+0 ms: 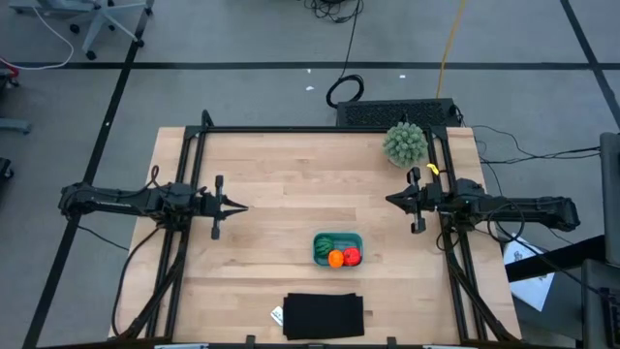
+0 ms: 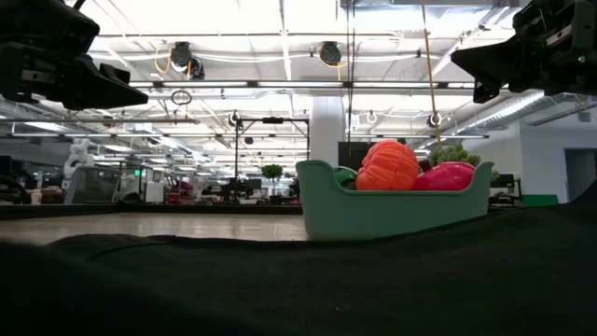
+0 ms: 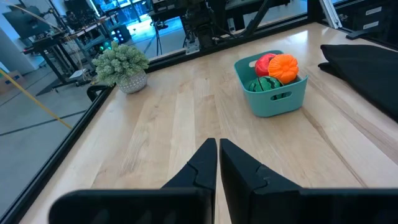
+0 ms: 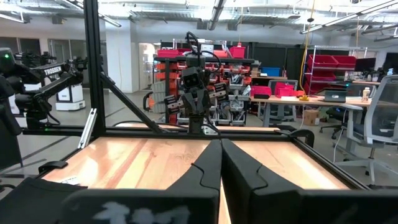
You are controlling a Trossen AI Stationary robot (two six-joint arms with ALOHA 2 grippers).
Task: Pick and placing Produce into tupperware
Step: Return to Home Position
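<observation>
The teal tupperware (image 1: 337,248) sits on the table's near middle and holds all three produce pieces: the striped watermelon (image 1: 325,244), the orange ball (image 1: 336,258) and the red tomato-like piece (image 1: 352,256). The left wrist view shows them in the tupperware (image 3: 273,98) too: watermelon (image 3: 263,83), orange ball (image 3: 285,67), red piece (image 3: 265,61). My left gripper (image 1: 242,206) is shut and hovers over the table's left part. My right gripper (image 1: 390,201) is shut and hovers at the right part. Both are well away from the tupperware.
A pale-green spiky ball (image 1: 405,143) stands near the table's far right corner. A black flat rectangle (image 1: 324,316) lies at the near edge, just in front of the tupperware. Bare wood (image 1: 281,184) stretches between the two grippers.
</observation>
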